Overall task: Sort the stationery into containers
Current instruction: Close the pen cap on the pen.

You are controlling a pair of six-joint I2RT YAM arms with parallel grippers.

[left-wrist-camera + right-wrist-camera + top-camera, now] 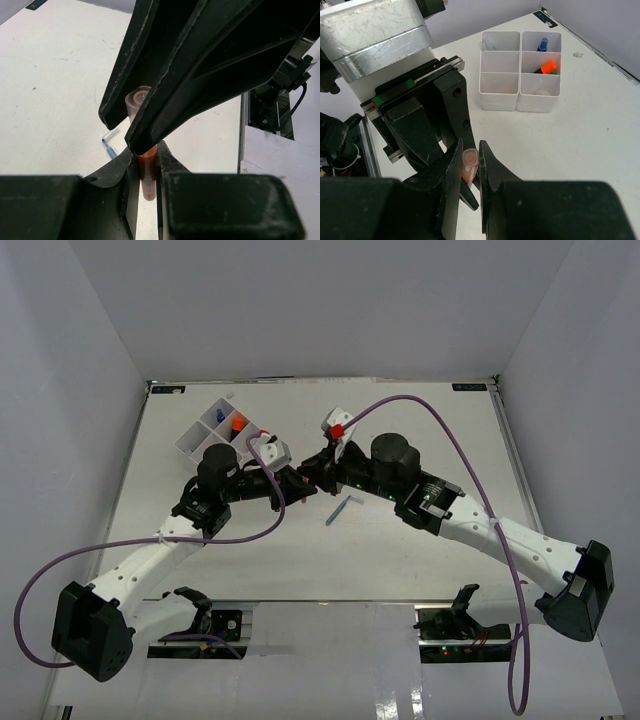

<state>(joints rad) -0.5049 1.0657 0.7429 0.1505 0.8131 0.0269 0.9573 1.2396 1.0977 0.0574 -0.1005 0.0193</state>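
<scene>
A pink pen (147,175) with a clear cap (469,159) hangs above the table's middle, held at both ends. My left gripper (146,154) is shut on its orange-pink barrel. My right gripper (470,150) is shut on the capped end. From above, the left gripper (291,484) and right gripper (313,478) meet tip to tip, hiding the pen. The white divided tray (193,443) stands at the back left, close to the left gripper. The tray (501,100) holds a blue-capped bottle (542,44) and an orange highlighter (549,66).
A thin blue pen (339,510) lies on the table just right of the meeting grippers, and the same blue pen (109,148) shows below the held pen. Purple cables arc over both arms. White walls close off the table's far edge.
</scene>
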